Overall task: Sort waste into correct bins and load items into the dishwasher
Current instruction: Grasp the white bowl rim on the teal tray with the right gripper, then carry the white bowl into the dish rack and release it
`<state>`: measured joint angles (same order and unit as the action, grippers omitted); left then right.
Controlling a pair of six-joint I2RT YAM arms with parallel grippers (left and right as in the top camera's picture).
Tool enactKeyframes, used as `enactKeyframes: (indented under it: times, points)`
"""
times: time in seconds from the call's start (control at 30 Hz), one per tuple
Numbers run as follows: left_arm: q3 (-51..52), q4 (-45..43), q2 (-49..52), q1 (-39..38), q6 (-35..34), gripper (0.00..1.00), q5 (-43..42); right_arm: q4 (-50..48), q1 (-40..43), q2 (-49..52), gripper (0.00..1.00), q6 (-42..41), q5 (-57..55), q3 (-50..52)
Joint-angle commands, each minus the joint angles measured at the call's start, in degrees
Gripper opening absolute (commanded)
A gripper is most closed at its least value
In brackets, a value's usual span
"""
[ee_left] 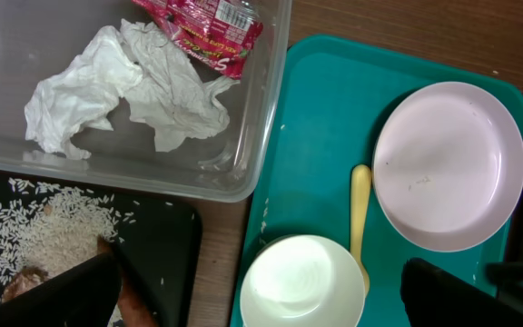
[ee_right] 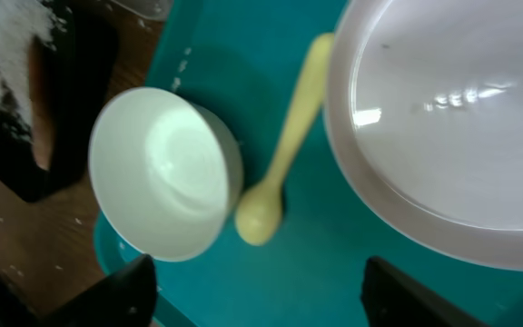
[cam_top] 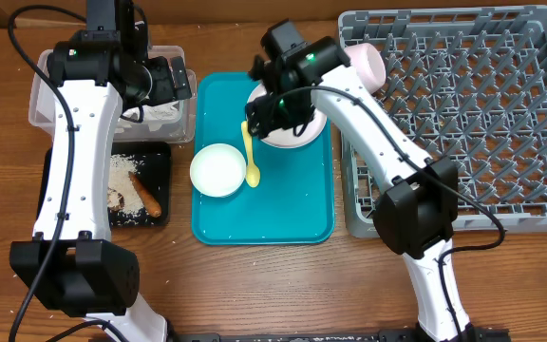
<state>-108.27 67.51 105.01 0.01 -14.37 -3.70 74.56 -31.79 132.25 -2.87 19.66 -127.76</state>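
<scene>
The left arm's fingers (ee_left: 71, 291) hang spread and empty beside the clear rectangular plastic tub (ee_left: 152, 173) holding the crumpled white paper napkin (ee_left: 107, 95). Over the round white bowl (ee_right: 162, 173), yellow plastic spoon (ee_right: 284, 154) and round white plate (ee_right: 452, 127) on the teal tray (ee_right: 316, 272), the right fingers (ee_right: 425, 291) gape, empty. Loading seems in hand: next, pinch the plate's rim for the grey pegged rack (cam_top: 473, 104).

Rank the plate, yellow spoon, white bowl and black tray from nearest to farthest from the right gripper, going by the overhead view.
From the right gripper:
1. plate, directly beneath it on the teal tray.
2. yellow spoon, just left of the plate.
3. white bowl, left of the spoon.
4. black tray, far left, off the teal tray.
</scene>
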Motion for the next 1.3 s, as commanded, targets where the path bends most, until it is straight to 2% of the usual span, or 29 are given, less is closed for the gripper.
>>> enactKeyframes:
  times: [0.0,0.07,0.13,0.17,0.23,0.37,0.63,0.83,0.9,0.97,1.07,1.13,1.2,1.27]
  points:
    - [-0.6,-0.2,-0.9,0.3,1.5,1.00,-0.3,-3.9,-2.8,-0.5,0.69,-6.8,6.6,6.8]
    - [-0.6,-0.2,-0.9,0.3,1.5,1.00,-0.3,-7.5,-4.0,-0.5,0.66,-10.7,6.5,10.6]
    - [-0.6,-0.2,-0.9,0.3,1.5,1.00,-0.3,-11.3,-5.4,-0.5,0.59,-14.6,6.2,14.5]
    - [-0.6,-0.2,-0.9,0.3,1.5,1.00,-0.3,-12.9,-5.9,-0.5,0.53,-16.3,5.3,16.1]
    - [-0.6,-0.2,-0.9,0.3,1.5,1.00,-0.3,-14.8,-6.4,-0.5,0.35,-19.1,3.1,18.4]
    - [-0.6,-0.2,-0.9,0.3,1.5,1.00,-0.3,-14.8,-6.4,-0.5,0.04,-19.9,2.3,19.1]
    - [-0.6,-0.2,-0.9,0.2,1.5,1.00,-0.3,-10.6,-4.8,-2.2,0.04,-17.9,-1.7,17.7]
    - [-0.6,-0.2,-0.9,0.2,1.5,1.00,-0.3,-6.0,1.2,-17.3,0.04,-16.9,-9.5,16.1]
    - [-0.6,-0.2,-0.9,0.2,1.5,1.00,-0.3,-4.1,3.3,-24.0,0.04,-18.6,-19.4,16.1]
    - [-0.6,-0.2,-0.9,0.2,1.5,1.00,-0.3,-1.1,5.0,-29.5,0.04,-22.3,-36.0,16.1]
    - [-0.6,-0.2,-0.9,0.2,1.5,1.00,-0.3,2.6,6.1,-32.3,0.04,-26.1,-53.8,16.1]
    - [-0.6,-0.2,-0.9,0.2,1.5,1.00,-0.3,6.7,6.4,-32.2,0.04,-30.4,-69.9,16.3]
    - [-0.6,-0.2,-0.9,0.2,1.5,1.00,-0.3,7.7,6.4,-30.8,0.04,-30.3,-78.6,16.5]
    - [-0.6,-0.2,-0.9,0.2,1.5,1.00,-0.3,8.3,6.4,-29.5,0.04,-29.5,-82.3,16.5]
